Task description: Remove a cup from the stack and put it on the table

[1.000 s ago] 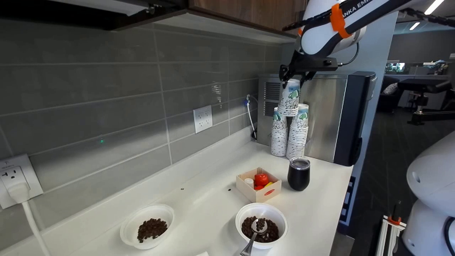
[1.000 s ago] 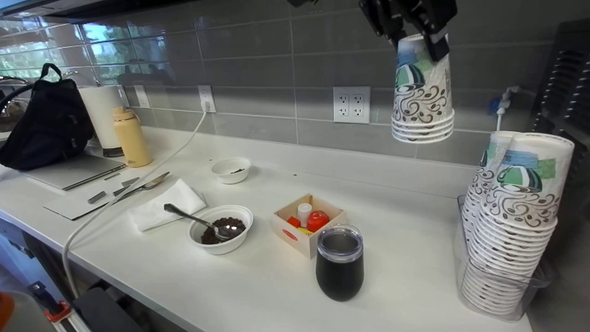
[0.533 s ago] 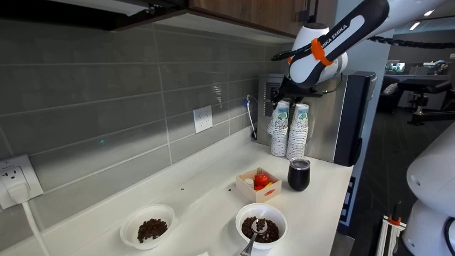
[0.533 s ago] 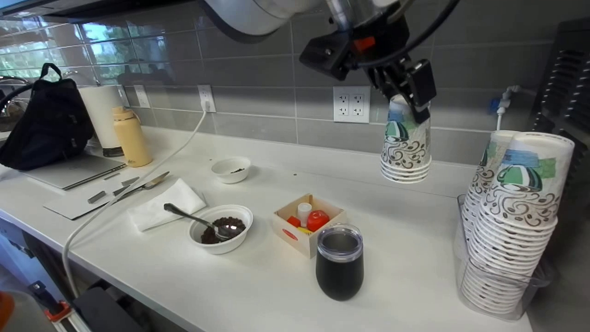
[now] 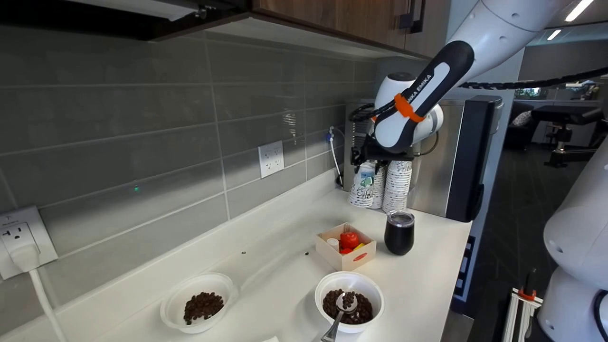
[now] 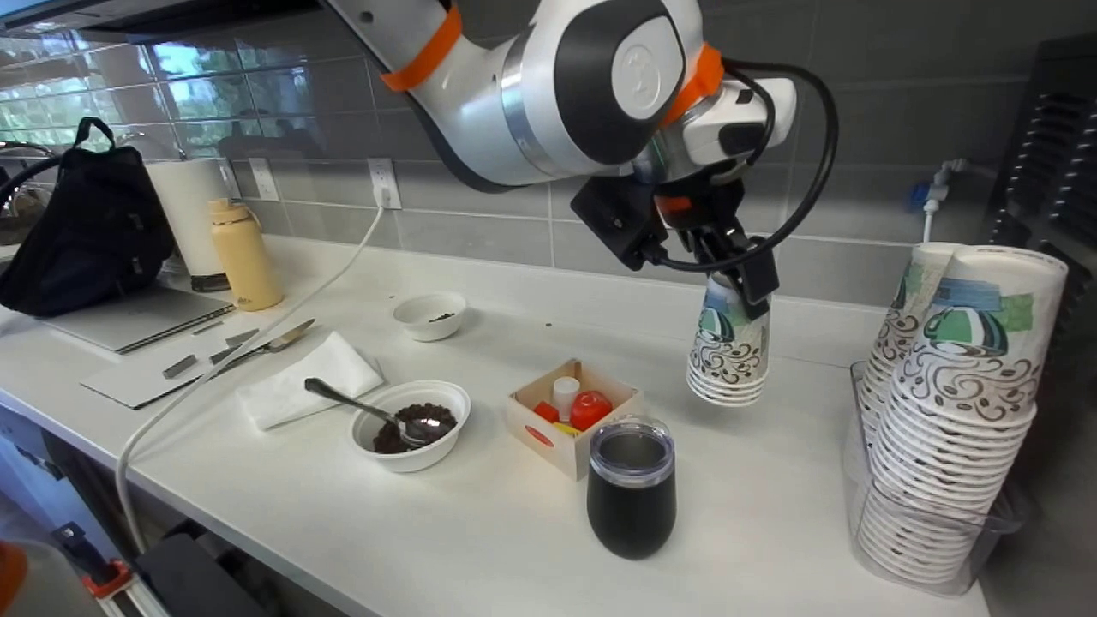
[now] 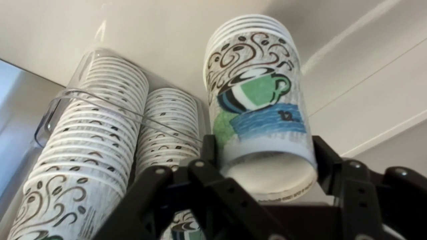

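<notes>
My gripper [image 6: 742,298] is shut on a short nested stack of upside-down paper cups [image 6: 728,351] with a green cup print. In the wrist view the fingers [image 7: 265,146] press both sides of the held cups [image 7: 257,90] near their base. In an exterior view the held cups [image 5: 363,187] hang over the white counter [image 6: 754,497], slightly tilted; their rims do not touch it. Two tall stacks of cups, one nearer [image 6: 960,411] and one behind [image 6: 896,343], stand upside down in a clear plastic holder [image 6: 998,521], apart from the held cups.
A black tumbler [image 6: 632,510] and a wooden box [image 6: 548,450] with toy food stand in front of the held cups. Bowls [image 6: 411,463] and a napkin lie farther off. A steel appliance [image 5: 432,166] is beside the stacks, the tiled wall [image 5: 261,114] behind.
My gripper has come down with the held cups from above the tall stacks' height to about the level of their tops, moving slightly toward the wooden box. The tall stacks have not moved.
</notes>
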Robot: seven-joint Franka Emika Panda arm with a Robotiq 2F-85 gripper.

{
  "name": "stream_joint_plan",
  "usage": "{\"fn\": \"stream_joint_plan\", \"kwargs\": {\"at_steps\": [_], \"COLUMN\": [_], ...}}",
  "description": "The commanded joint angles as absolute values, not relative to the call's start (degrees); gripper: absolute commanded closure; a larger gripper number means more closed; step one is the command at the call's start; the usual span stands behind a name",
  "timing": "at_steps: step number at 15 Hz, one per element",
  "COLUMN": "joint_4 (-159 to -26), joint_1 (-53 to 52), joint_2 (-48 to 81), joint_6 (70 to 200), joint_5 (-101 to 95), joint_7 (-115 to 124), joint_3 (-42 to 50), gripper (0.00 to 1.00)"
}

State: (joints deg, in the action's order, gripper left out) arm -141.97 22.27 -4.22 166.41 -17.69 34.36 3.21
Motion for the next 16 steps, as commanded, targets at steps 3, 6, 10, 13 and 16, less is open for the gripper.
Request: {"fn": "stream_joint_plan", "kwargs": {"at_steps": [3,6,10,13,16], "joint_4": [-139.24,-138.47,-138.78,-139.11,-139.17], "joint_1": [22.95,22.26,21.72,21.66,21.94], "joint_2": [1.3,3.12,4.9,4.51,3.04], "joint_6": [168.36,166.92,165.84,165.61,165.65], "joint_5": [-31.67,-37.01,-39.65,-40.42,-39.36], "joint_7": [47.93,53.34,56.75,57.83,57.06], "joint_3": [2.42,3.02,3.25,3.4,3.31], "gripper": [0.56,0.56,0.46,0.01,0.0]}}
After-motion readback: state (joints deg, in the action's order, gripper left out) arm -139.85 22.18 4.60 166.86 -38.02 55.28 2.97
